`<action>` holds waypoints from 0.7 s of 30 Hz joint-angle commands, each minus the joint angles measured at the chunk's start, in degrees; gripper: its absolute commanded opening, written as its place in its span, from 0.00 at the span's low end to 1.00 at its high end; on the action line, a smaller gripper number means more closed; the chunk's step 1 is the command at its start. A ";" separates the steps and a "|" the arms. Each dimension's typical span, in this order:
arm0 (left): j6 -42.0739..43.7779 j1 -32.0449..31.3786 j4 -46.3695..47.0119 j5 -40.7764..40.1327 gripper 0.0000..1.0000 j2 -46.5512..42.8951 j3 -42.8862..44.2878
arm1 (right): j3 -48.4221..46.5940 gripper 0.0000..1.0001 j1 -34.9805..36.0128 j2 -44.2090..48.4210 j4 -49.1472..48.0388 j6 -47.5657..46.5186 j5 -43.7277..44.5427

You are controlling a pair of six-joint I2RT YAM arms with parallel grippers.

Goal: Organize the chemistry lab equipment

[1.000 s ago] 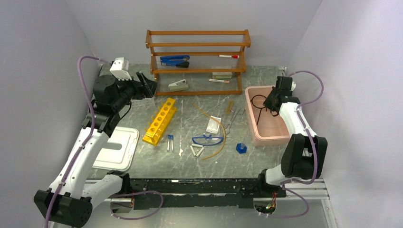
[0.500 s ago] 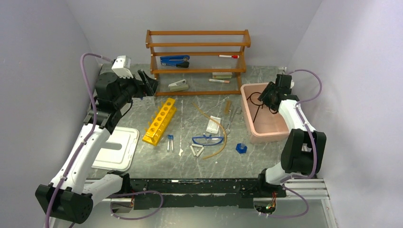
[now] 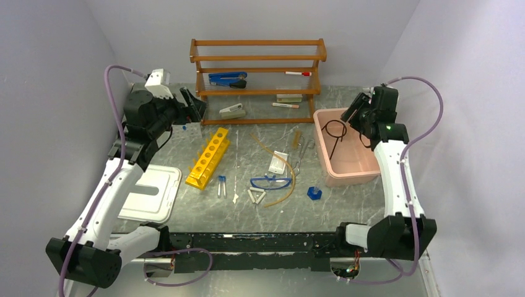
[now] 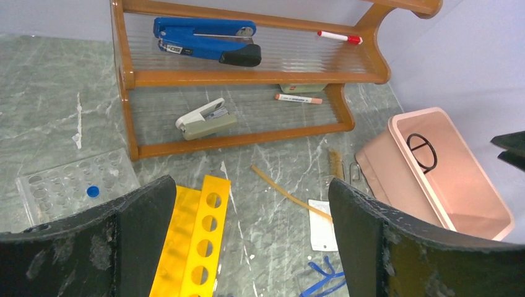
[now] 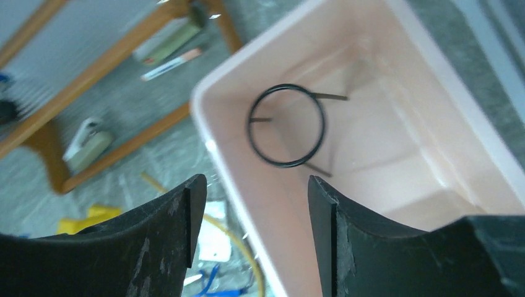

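The black wire ring stand point(image 3: 338, 148) stands inside the pink bin point(image 3: 347, 184), ring point(image 5: 324, 124) uppermost. My right gripper point(image 3: 351, 114) hovers above the bin's back edge, open and empty point(image 5: 255, 185), apart from the stand. My left gripper point(image 3: 193, 105) hangs open and empty point(image 4: 251, 192) at the back left, above the far end of the yellow holed rack point(image 3: 209, 158). On the table's middle lie blue-capped tubes point(image 3: 221, 185), a white triangle point(image 3: 256, 196), blue goggles point(image 3: 270, 182), amber tubing point(image 4: 291, 195) and a clear bag point(image 3: 278, 162).
A wooden shelf rack point(image 3: 257, 93) with a blue stapler point(image 3: 226, 78) and markers stands at the back. A clear holed tray point(image 4: 74, 185) lies at back left, a white lid point(image 3: 151, 192) at front left. A small blue piece point(image 3: 314, 192) sits near the bin.
My right gripper opened and let go of the ring stand, which stays in the pink bin. The right arm then rose and drew back. The left gripper opened slightly wider.
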State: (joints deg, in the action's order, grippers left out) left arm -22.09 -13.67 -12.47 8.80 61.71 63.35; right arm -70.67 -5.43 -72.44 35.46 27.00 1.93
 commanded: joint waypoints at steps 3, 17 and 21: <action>4.39 -4.21 -2.06 0.63 0.97 -3.78 -0.50 | -4.25 0.63 6.12 4.67 5.46 -1.35 -13.01; 4.45 -11.99 -4.22 -2.19 0.92 -8.68 -5.08 | 1.15 0.60 32.81 8.14 16.32 7.41 3.65; 2.25 -12.06 -3.42 -1.94 0.88 -9.02 -8.05 | 4.68 0.60 36.75 7.32 16.90 9.07 7.06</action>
State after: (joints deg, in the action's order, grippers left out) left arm -17.56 -25.28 -16.58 7.88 53.45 58.17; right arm -69.04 27.90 -65.12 49.41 33.32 3.53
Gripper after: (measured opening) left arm 0.898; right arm 0.598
